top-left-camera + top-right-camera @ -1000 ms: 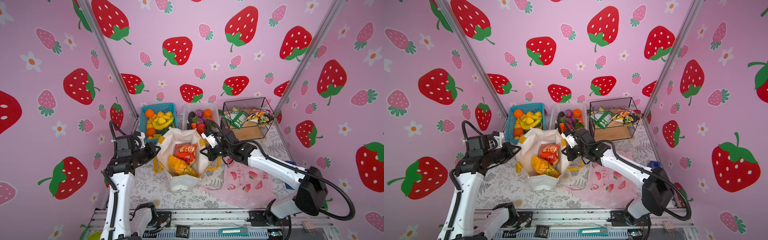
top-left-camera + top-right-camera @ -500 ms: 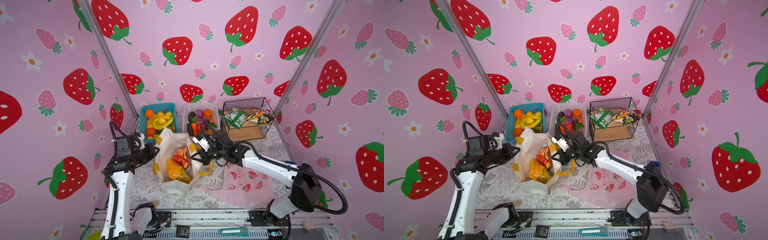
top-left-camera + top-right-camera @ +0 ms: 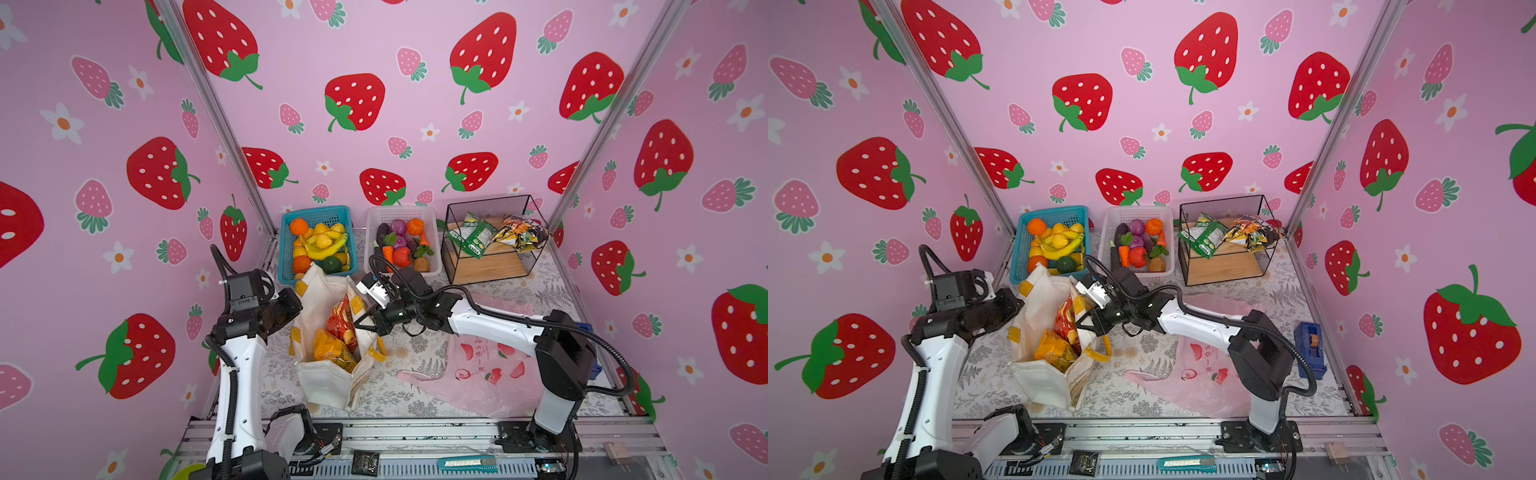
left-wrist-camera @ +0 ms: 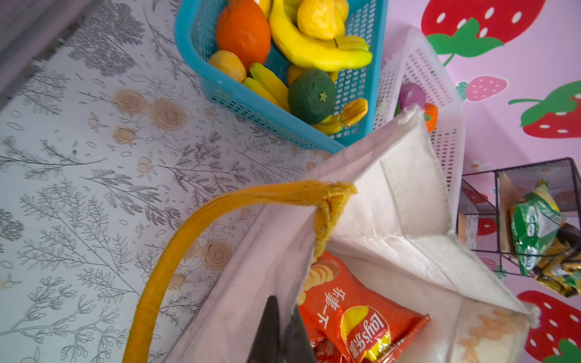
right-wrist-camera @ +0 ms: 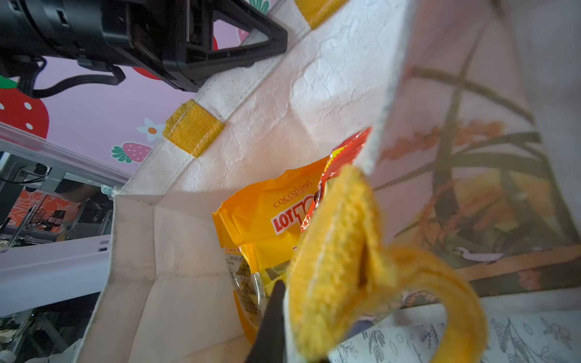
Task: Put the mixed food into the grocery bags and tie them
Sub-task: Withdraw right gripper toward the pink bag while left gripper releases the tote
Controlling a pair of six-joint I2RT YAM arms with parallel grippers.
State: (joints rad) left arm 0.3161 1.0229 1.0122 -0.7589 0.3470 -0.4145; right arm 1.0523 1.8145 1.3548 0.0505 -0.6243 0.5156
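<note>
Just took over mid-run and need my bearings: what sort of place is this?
Most likely a staged robot data-collection booth, not a real shop: strawberry-print walls on aluminium posts, a metal mounting rail in front, and a blue basket of toy fruit beside a white basket of toy vegetables, behind the canvas tote.

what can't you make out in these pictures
Canvas tote floor: both top views, snack packets cover it.
Left end effector: left wrist view, picture edge cuts off all but its tips.
Right end effector: right wrist view, blurred yellow strap hides one finger.
Pink bag: both top views, right arm hides part of it.
</note>
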